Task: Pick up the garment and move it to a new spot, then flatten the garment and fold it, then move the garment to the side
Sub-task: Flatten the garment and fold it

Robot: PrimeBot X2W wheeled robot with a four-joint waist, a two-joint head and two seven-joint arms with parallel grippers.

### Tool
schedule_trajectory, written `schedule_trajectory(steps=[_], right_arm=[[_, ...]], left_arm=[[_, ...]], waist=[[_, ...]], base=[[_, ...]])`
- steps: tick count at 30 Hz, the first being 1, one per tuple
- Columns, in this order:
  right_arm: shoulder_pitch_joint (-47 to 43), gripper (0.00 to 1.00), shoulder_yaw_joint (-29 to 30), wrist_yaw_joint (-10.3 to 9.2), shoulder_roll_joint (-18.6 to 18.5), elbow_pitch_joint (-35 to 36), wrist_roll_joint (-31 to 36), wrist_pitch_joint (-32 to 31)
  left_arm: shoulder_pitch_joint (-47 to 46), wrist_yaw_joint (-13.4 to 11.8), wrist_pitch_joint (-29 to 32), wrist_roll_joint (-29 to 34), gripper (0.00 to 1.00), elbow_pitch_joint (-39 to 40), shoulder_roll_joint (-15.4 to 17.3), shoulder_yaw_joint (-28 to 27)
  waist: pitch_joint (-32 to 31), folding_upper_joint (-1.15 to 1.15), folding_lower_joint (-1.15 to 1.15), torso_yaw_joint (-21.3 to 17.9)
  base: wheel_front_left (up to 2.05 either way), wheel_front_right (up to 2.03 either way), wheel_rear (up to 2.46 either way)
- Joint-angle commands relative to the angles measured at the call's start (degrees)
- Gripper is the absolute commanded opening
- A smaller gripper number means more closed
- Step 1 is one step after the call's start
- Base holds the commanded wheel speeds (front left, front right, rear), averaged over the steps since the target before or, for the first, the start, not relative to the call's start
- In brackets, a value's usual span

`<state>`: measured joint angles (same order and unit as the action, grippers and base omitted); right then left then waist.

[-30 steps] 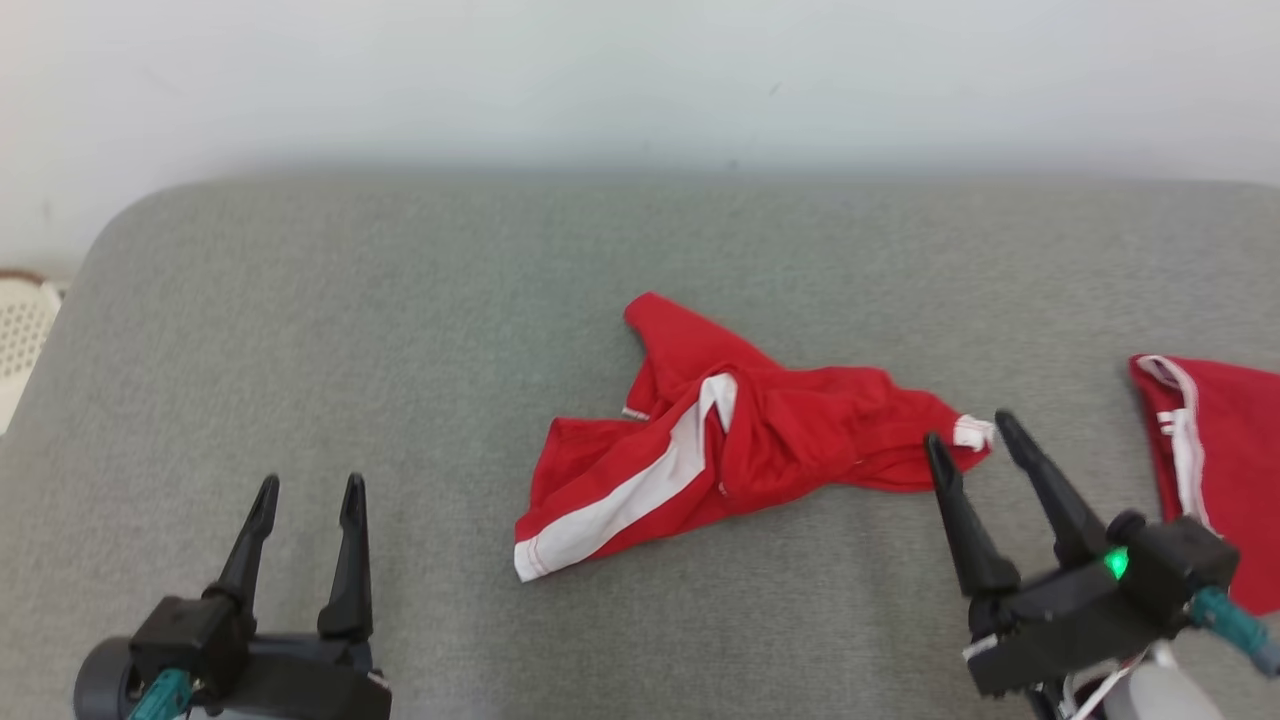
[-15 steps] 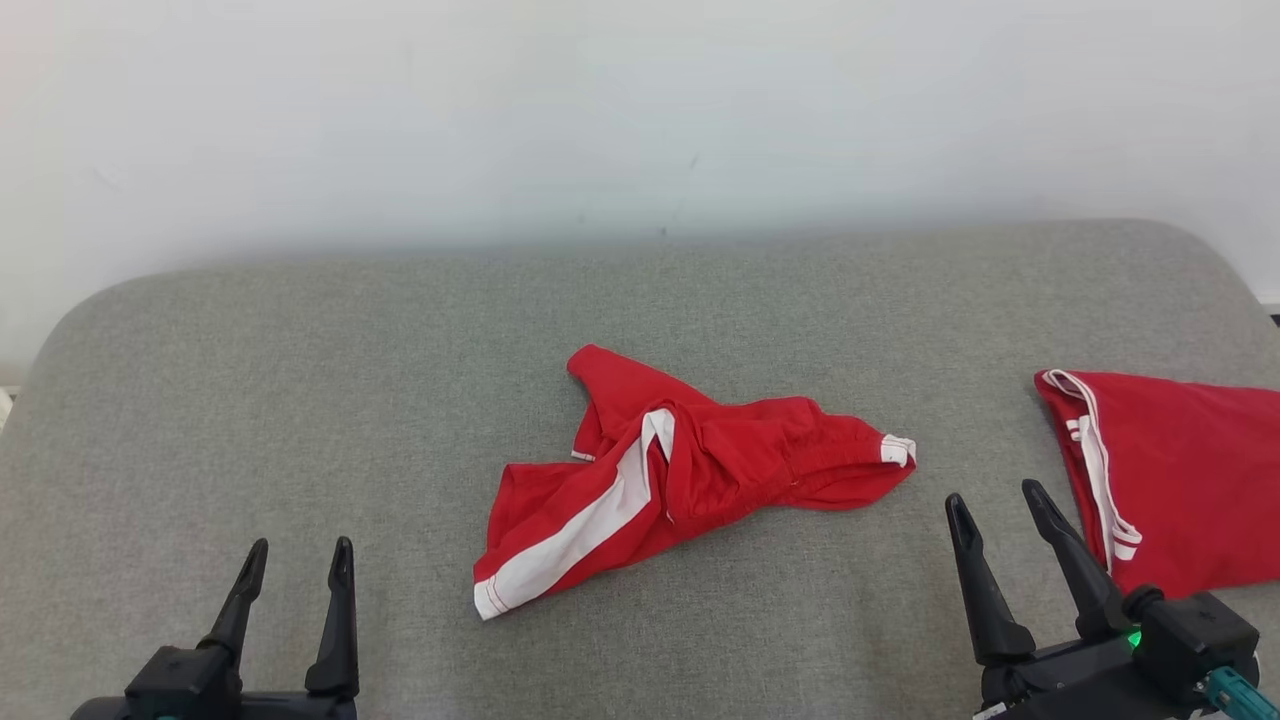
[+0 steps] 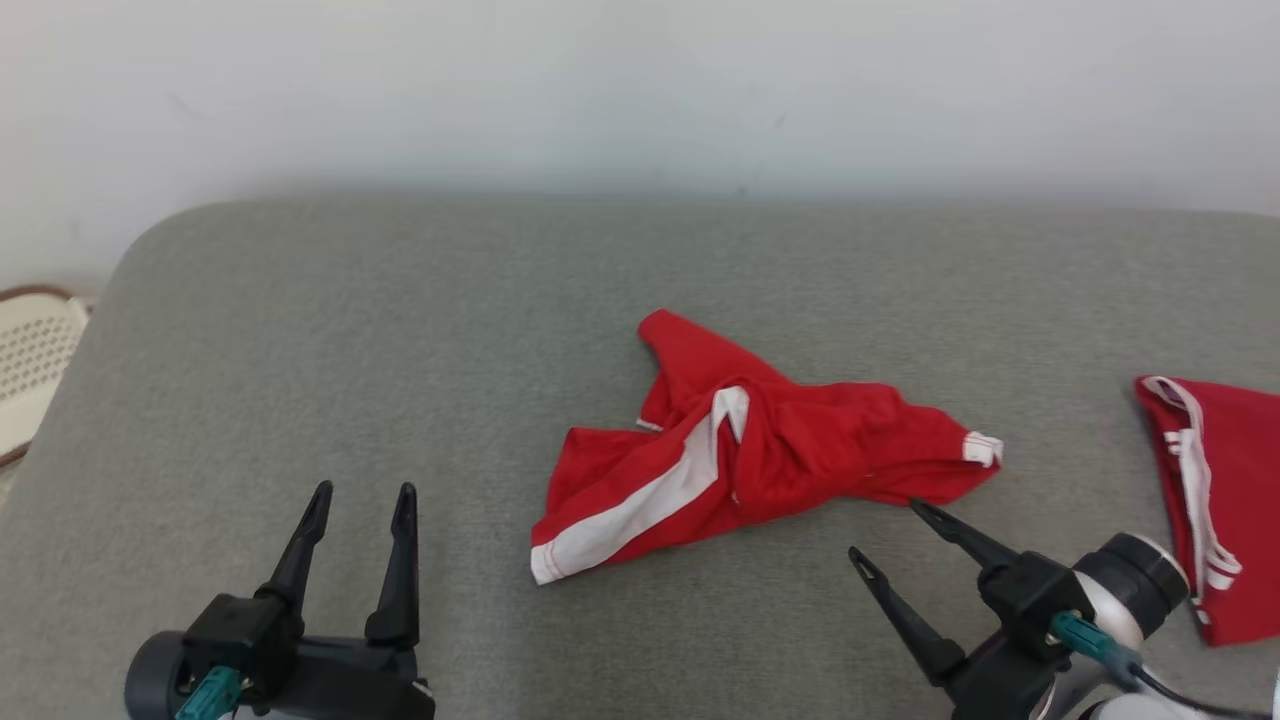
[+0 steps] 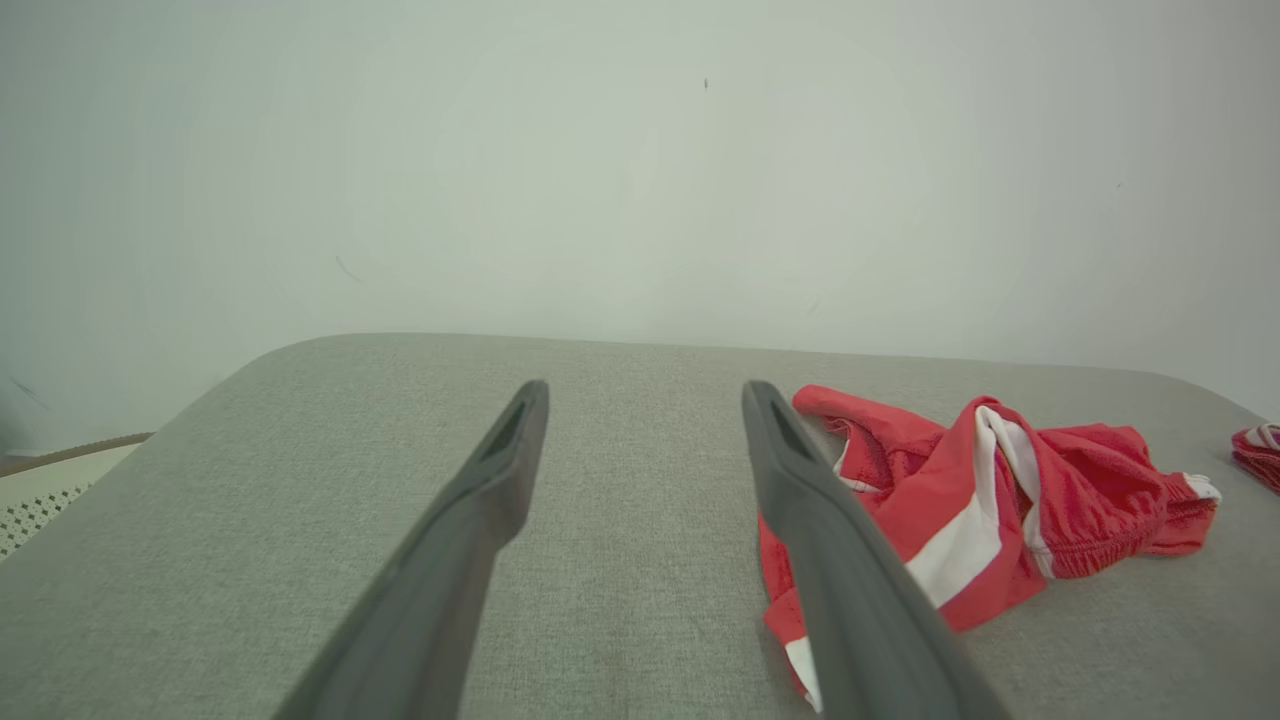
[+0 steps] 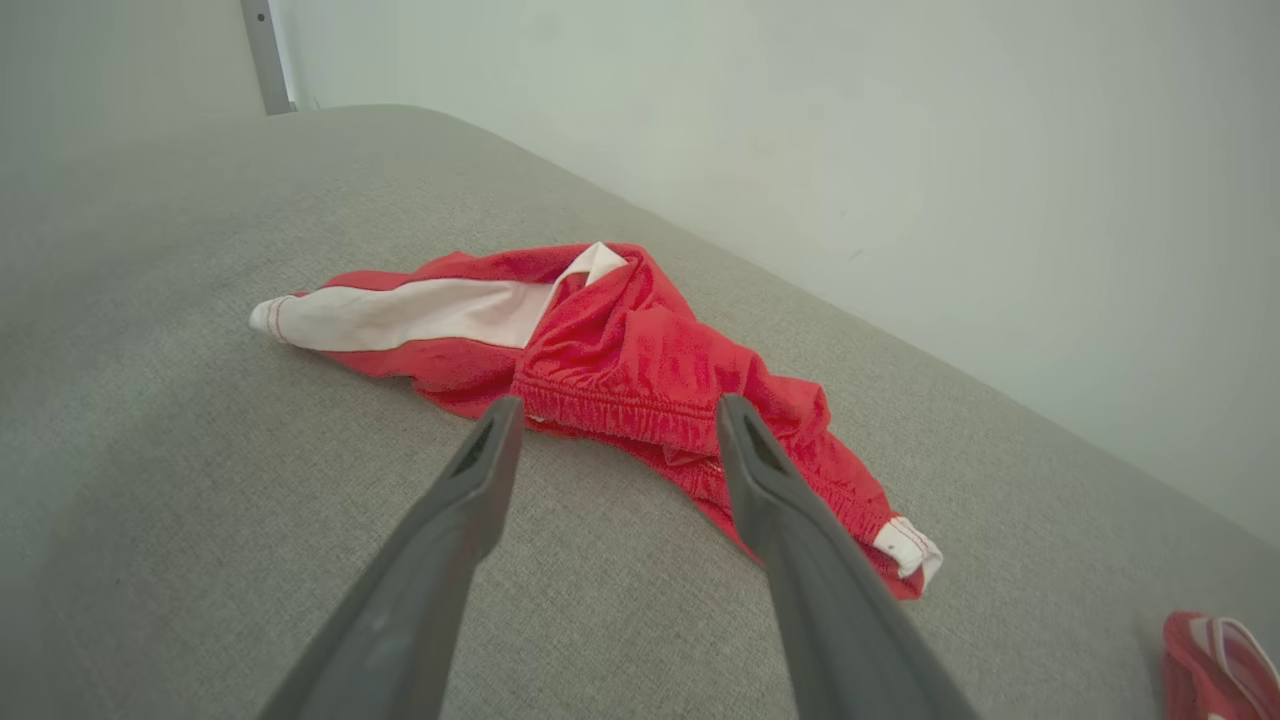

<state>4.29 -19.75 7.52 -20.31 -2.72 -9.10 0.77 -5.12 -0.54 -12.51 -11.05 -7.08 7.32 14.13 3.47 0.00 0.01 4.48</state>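
Observation:
A crumpled pair of red shorts with a white side stripe (image 3: 760,450) (image 4: 960,510) (image 5: 610,350) lies in the middle of the grey cushion. My right gripper (image 3: 885,528) (image 5: 615,415) is open, angled toward the upper left, its tips just short of the shorts' elastic waistband with nothing between them. At the lower left my left gripper (image 3: 362,492) (image 4: 645,395) is open too, empty, well to the left of the garment.
A second red garment with white stripes (image 3: 1215,500) (image 5: 1220,660) lies at the cushion's right edge. The grey cushioned surface (image 3: 350,330) ends against a pale wall behind. A cream perforated basket (image 3: 30,360) stands off the left edge.
The head camera has shifted, so the whole picture slid. My right gripper has turned to point up-left at the shorts and come close to the waistband. The shorts lie as before.

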Motion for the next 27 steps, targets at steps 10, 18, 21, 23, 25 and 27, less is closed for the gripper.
schedule_trajectory(steps=[10,18,21,23,25,27], right_arm=[[15.2,1.0,-16.5,-0.07,-12.0,-9.0,6.0,-0.9],[23.2,0.0,-23.4,-0.07,-13.0,-14.9,5.2,-0.2],[24.5,0.0,-24.1,-0.07,-13.0,-14.4,2.5,0.5],[24.7,0.0,-24.3,-0.07,-13.4,-12.5,0.8,0.6],[24.3,0.0,-24.3,-0.07,-14.1,-9.9,-0.4,0.0],[23.0,0.0,-24.4,-0.07,-14.6,-6.4,-2.6,-0.8]], left_arm=[[-5.0,0.4,-2.4,-0.5,1.0,-2.9,-2.6,2.5],[-7.1,0.1,-2.8,-0.9,1.0,-3.6,-3.6,3.5],[-6.9,-0.2,-2.7,-0.8,1.0,-3.0,-3.8,2.9],[-6.4,-0.4,-2.7,-0.6,1.0,-2.6,-3.9,2.3],[-6.0,-0.2,-2.7,-0.1,1.0,-2.4,-3.9,1.9],[-5.9,-0.1,-2.7,0.4,1.0,-2.3,-3.8,1.5]], waist=[[8.3,0.0,-0.01,9.7],[9.9,0.0,-0.01,11.1],[9.8,0.0,-0.01,10.2],[9.7,0.0,-0.01,9.0],[9.4,0.0,-0.01,7.7],[9.1,0.0,-0.01,6.5]], base=[[0.0,0.0,0.0],[0.0,0.0,0.0],[0.0,0.0,0.0],[0.0,0.0,0.0],[0.0,0.0,0.0],[0.0,0.0,0.0]])
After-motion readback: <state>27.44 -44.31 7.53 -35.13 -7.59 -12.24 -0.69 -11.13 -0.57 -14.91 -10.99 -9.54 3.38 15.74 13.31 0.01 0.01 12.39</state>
